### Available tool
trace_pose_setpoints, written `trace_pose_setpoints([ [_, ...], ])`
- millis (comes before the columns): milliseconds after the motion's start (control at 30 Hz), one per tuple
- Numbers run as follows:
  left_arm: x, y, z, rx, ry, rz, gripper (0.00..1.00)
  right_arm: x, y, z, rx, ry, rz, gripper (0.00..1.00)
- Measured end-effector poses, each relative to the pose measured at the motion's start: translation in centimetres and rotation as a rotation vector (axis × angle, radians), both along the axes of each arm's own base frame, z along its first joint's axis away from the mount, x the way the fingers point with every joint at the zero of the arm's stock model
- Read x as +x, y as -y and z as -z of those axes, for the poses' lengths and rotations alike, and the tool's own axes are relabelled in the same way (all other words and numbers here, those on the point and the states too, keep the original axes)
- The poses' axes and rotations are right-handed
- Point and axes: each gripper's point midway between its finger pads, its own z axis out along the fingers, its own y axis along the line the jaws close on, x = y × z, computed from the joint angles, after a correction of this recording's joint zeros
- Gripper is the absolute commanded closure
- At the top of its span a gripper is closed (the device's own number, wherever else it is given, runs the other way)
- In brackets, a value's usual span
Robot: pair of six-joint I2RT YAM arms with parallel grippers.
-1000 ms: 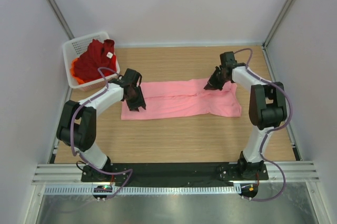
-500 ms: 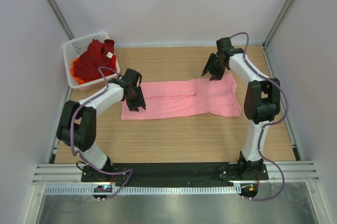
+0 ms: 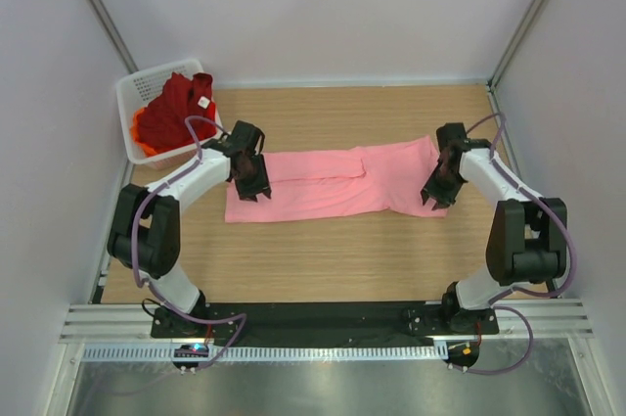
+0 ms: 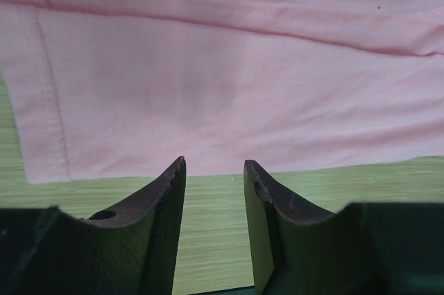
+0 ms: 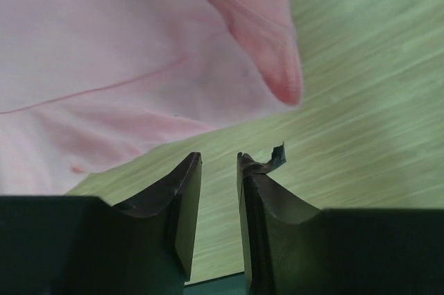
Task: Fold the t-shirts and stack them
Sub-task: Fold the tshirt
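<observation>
Pink t-shirt (image 3: 337,183) lies flat on the surface (image 3: 323,259). Your left fingers (image 4: 214,164) sit over its left end, half open and holding nothing. Your right fingers (image 5: 219,157) hover at its right edge, narrowly parted and empty. Dark red t-shirt (image 3: 174,113) and orange t-shirt (image 3: 143,145) sit in the basket (image 3: 132,93), beyond its far-left corner.
</observation>
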Motion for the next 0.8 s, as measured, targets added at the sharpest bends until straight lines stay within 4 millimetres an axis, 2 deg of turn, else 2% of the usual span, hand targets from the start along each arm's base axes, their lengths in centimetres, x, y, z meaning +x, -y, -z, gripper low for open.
trace_pose_setpoints([
  [67,-0.2,-0.1,0.1,0.005,-0.009,0.003,0.59,-1.8,0.4,1.9,-0.01,-0.05,0.036,0.67],
  [167,-0.5,-0.2,0.3,0.013,-0.022,0.012,0.59,-3.2,1.4,3.9,-0.025,-0.089,0.101,0.67],
  [367,-0.9,-0.6,0.4,0.034,-0.033,0.043,0.53,-0.9,4.2,5.8,-0.067,-0.098,0.199,0.63],
  [500,-1.0,-1.0,0.1,0.057,-0.035,0.067,0.51,2.7,5.7,5.6,-0.099,-0.069,0.215,0.61],
  [700,-1.0,-1.1,-1.3,0.067,-0.011,0.097,0.46,10.3,8.6,5.0,-0.198,-0.019,0.192,0.55],
  [800,-0.8,-0.9,-2.1,0.069,0.009,0.112,0.41,14.0,9.4,4.5,-0.242,0.009,0.16,0.45],
])
